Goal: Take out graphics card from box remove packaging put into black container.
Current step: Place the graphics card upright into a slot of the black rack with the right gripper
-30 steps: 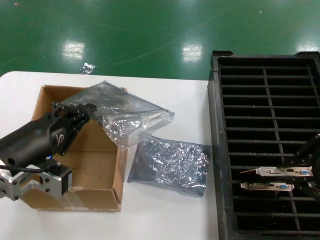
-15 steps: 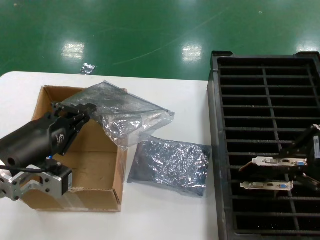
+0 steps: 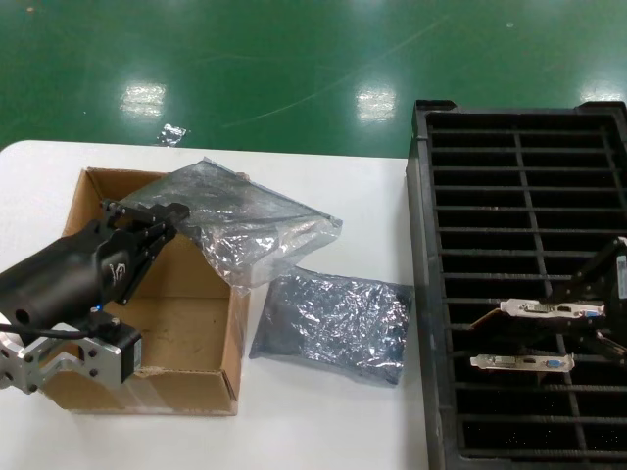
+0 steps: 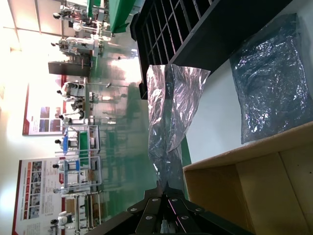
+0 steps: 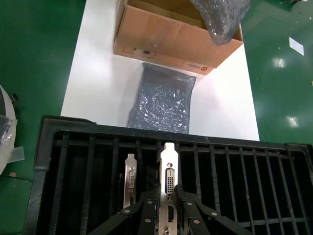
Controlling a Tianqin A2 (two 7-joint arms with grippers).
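Note:
My right gripper (image 3: 595,305) is shut on the silver end bracket of a graphics card (image 3: 549,308) and holds it over the slots of the black container (image 3: 423,294). In the right wrist view the bracket (image 5: 169,174) stands between the shut fingers of the right gripper (image 5: 169,198). My left gripper (image 3: 162,220) is over the brown box (image 3: 230,333), shut on one end of the silvery packaging bag (image 3: 250,220). The bag reaches over the box's right wall. In the left wrist view the left gripper (image 4: 164,188) pinches the bag (image 4: 168,112).
A second graphics card (image 3: 519,363) stands in a slot nearer me; it also shows in the right wrist view (image 5: 130,178). A darker blue-grey bag (image 3: 333,323) lies on the white table (image 3: 323,421) between box and container. The green floor lies beyond.
My right gripper has carried the card a little farther from me over the container's slots, away from the second card. The left gripper and the bag have not moved.

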